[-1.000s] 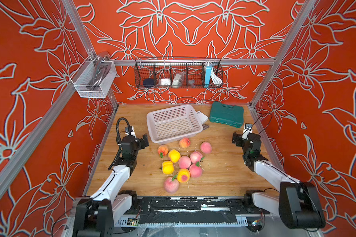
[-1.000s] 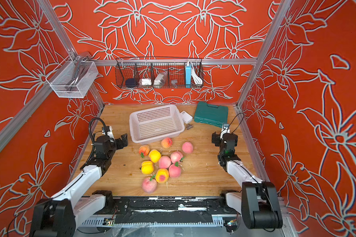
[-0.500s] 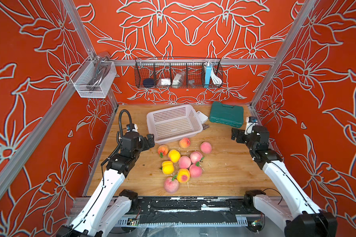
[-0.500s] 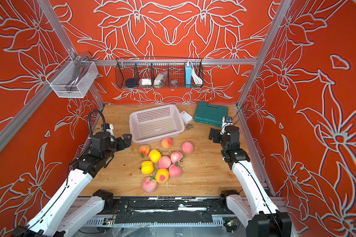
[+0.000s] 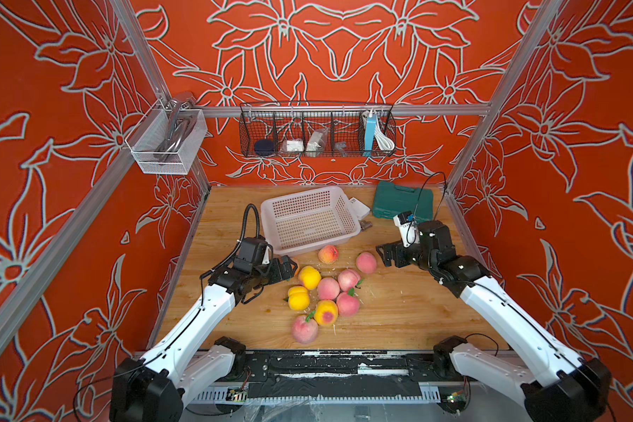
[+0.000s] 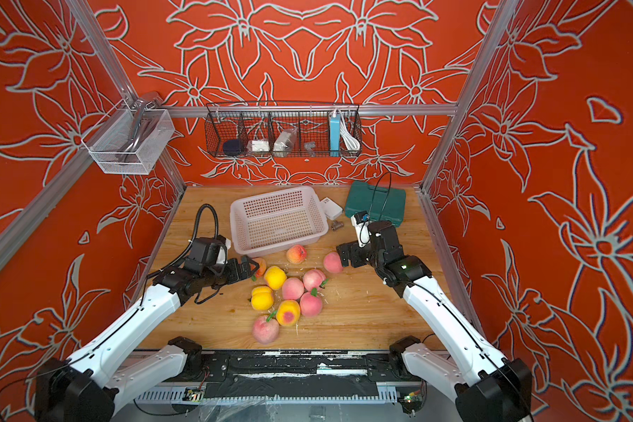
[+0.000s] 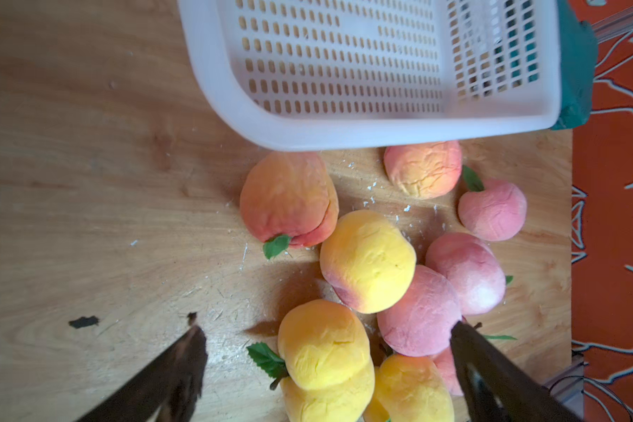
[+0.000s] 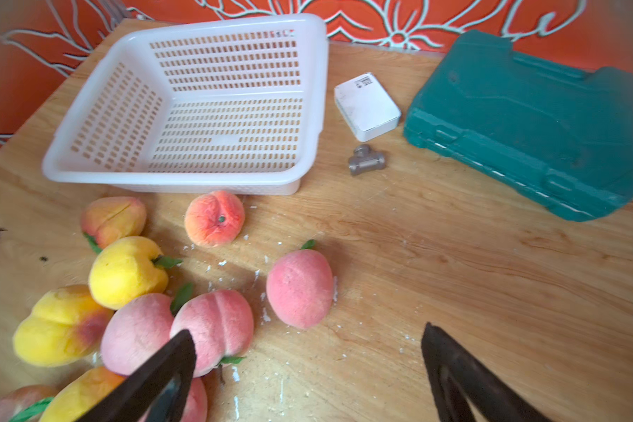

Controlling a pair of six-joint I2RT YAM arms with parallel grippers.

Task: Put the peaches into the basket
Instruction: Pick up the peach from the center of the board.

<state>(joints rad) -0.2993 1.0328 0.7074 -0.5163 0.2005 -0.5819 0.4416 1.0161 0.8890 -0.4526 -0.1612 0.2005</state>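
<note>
Several peaches [image 5: 328,288] lie clustered on the wooden table in both top views, pink and yellow-orange ones mixed. The white perforated basket [image 5: 309,221] stands empty just behind them, its bottom [image 6: 276,219] bare. My left gripper [image 5: 287,266] is open at the cluster's left edge, partly hiding an orange peach [image 6: 259,266]. In the left wrist view it [image 7: 326,327] straddles a yellow peach [image 7: 322,343] from above. My right gripper [image 5: 386,255] is open beside a lone pink peach [image 5: 366,262]. In the right wrist view that peach [image 8: 300,292] lies just ahead of the open gripper [image 8: 307,330].
A green tool case [image 5: 402,201], a small white box [image 5: 359,208] and a metal tee fitting [image 5: 365,225] lie right of the basket. A black wire rack [image 5: 317,129] and a silver mesh box [image 5: 165,142] hang on the walls. Orange walls close in both sides.
Both arms have reached inward from the table's sides toward the peach cluster. Both grippers stayed open and no peach has moved.
</note>
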